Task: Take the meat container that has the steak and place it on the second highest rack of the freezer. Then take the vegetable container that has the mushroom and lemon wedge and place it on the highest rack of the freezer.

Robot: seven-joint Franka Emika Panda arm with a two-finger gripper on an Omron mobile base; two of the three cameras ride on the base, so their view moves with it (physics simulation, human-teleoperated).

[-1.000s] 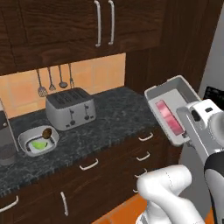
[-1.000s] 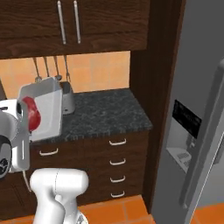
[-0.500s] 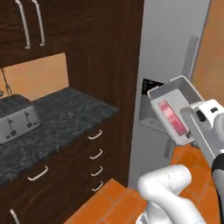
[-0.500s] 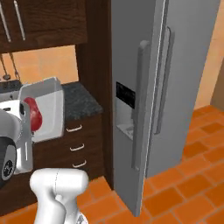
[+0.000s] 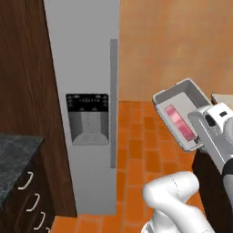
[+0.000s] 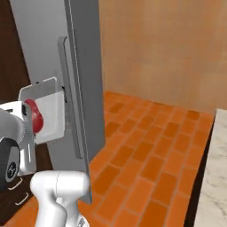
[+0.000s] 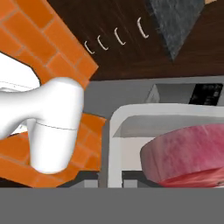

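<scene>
Inside the pincer-held meat container lies the steak.

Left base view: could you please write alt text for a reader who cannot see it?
A white robot arm holds a tilted light-grey rectangular tray with a red-pink marbled steak, beside a tall light-grey freezer with its door closed. The freezer has a dark dispenser panel and a long grey vertical handle; orange brick floor lies below.

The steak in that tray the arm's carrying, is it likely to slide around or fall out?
The steak lies loose in the meat container, which is held tilted, so it could slide. The raised rim should probably catch it. It looks thick and slab-like, so unlikely to roll.
</scene>
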